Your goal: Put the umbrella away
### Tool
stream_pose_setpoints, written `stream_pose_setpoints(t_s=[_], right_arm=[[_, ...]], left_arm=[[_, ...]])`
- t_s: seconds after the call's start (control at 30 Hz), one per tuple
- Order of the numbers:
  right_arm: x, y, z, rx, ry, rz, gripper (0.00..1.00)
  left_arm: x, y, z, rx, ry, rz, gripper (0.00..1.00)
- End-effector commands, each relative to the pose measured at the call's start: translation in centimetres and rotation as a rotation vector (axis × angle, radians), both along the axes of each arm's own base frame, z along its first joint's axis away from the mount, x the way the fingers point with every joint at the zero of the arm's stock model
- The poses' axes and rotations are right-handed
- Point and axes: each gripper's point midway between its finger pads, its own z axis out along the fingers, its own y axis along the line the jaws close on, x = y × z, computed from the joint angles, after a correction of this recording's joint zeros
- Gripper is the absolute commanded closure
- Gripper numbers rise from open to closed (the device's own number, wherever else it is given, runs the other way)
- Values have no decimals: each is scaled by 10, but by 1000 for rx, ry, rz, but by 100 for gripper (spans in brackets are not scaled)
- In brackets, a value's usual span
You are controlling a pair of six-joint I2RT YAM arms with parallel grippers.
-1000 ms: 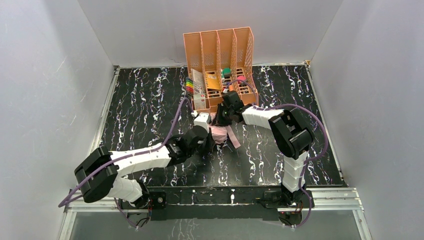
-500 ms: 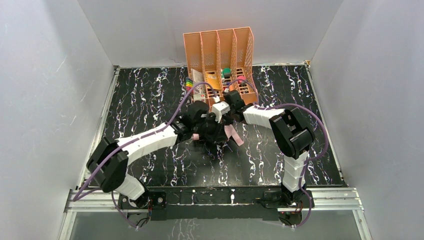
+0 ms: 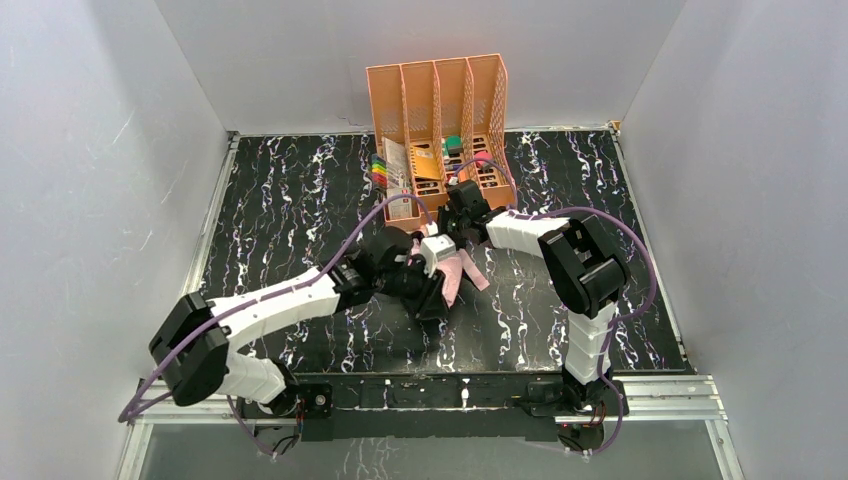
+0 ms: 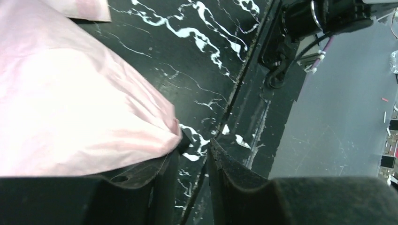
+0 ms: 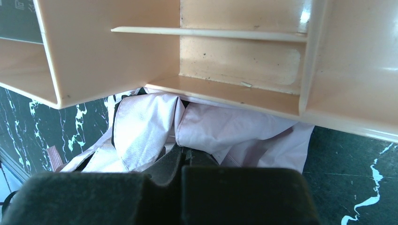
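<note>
Left hand [image 4: 193, 147] retreated; wrist view reveals right hand [image 5: 183, 157] pinching umbrella [image 5: 141, 126].

A lab robot cell: plain grey panels [image 3: 100, 150] wall in a black marbled table [image 3: 280, 200] on three sides. The left arm [image 3: 280, 303] and right arm [image 3: 585, 265] are bolted to a metal rail [image 3: 430, 392] at 6 o'clock. An orange desk organiser [image 3: 437, 90] stands at 12 o'clock.

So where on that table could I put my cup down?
Bare table lies left of the orange organiser toward the left wall, and right of the right arm. It's crowded in front of the organiser, around the umbrella.
</note>
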Motion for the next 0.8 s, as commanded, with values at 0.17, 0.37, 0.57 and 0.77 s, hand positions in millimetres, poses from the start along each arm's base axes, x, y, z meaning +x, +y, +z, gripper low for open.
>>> stream_pose_setpoints(t_s=[0.17, 0.37, 0.57, 0.77], right_arm=[[-24, -49, -62, -226, 124, -44, 100], [-23, -49, -61, -219, 121, -46, 100], [-23, -49, -62, -220, 124, -46, 100], [-23, -48, -60, -220, 121, -45, 100]], left_arm=[[-15, 30, 6, 20, -36, 246, 88], [7, 57, 24, -97, -80, 531, 48], [-4, 23, 26, -120, -104, 467, 31], [-3, -5, 18, -69, -165, 459, 25]])
